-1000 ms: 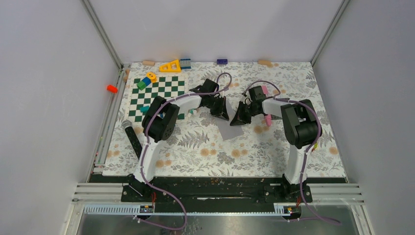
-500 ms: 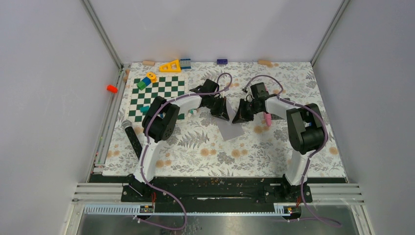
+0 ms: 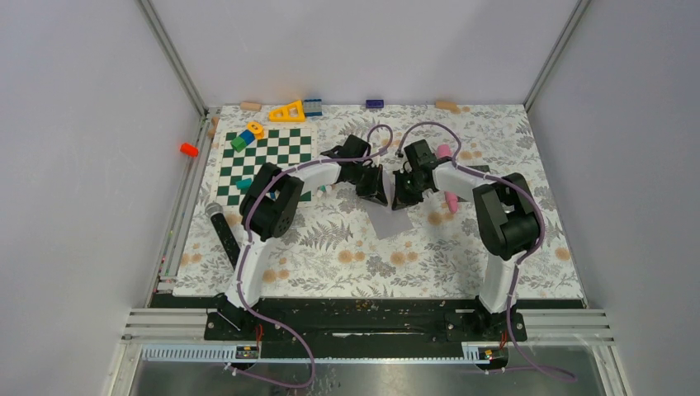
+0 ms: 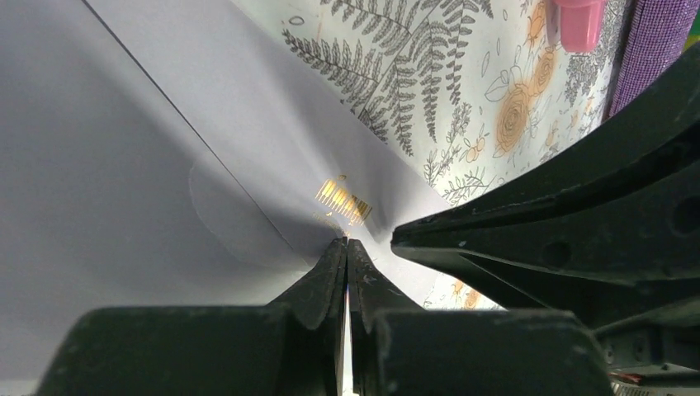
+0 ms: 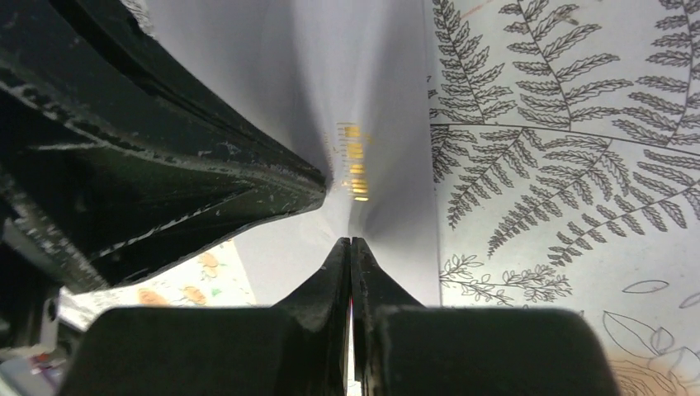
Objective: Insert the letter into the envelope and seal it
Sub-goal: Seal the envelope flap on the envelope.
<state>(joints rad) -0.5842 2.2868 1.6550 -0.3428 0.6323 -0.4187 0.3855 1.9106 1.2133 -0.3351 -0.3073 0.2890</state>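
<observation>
The right gripper (image 3: 399, 200) has shifted toward the left gripper (image 3: 380, 198). Both, fully closed, pinch the smooth pale grey-lavender paper envelope (image 3: 391, 219), creased at their tips.

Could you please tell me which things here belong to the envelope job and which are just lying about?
Job: pale grey-lavender paper envelope; left gripper and right gripper, both shut, tips on it.
Lying about: green-and-white checkerboard mat; yellow triangular block; orange cylinder; small dark-blue brick; pink peg.
</observation>
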